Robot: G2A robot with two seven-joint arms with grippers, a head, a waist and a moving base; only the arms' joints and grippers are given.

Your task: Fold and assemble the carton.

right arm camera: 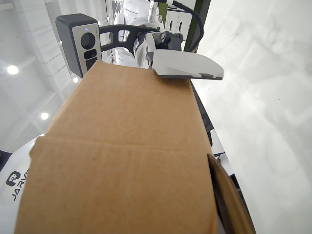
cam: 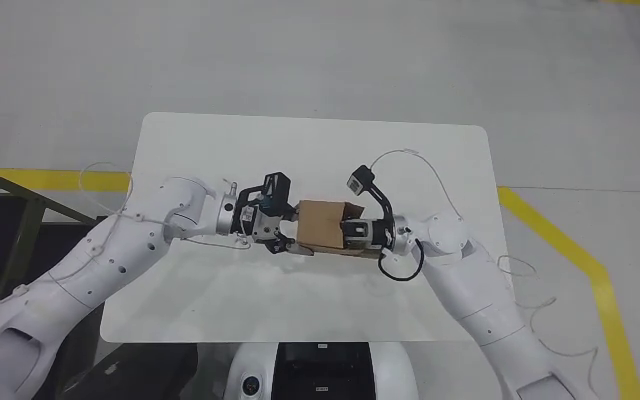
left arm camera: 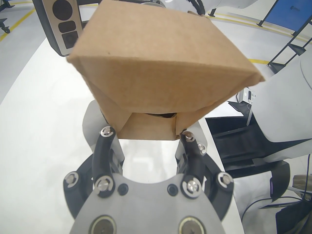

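A brown carton (cam: pixel 320 225) hangs well above the middle of the white table (cam: pixel 300 150), held between both arms. My left gripper (cam: pixel 283 228) meets its left end. In the left wrist view the carton (left arm camera: pixel 156 62) has its end flaps folded inward, and the left gripper (left arm camera: pixel 146 129) clasps that end with a finger on each side. My right gripper (cam: pixel 352 233) is shut on the carton's right end, where one flap stands up. In the right wrist view the carton (right arm camera: pixel 121 147) lies close below, and a white left fingertip (right arm camera: pixel 187 68) rests on its far edge.
Loose white cables (cam: pixel 430 175) trail from the right arm over the table's right half. Yellow floor tape (cam: pixel 560 235) runs beyond the table's right edge. A dark shelf (cam: pixel 20 215) stands off the left side.
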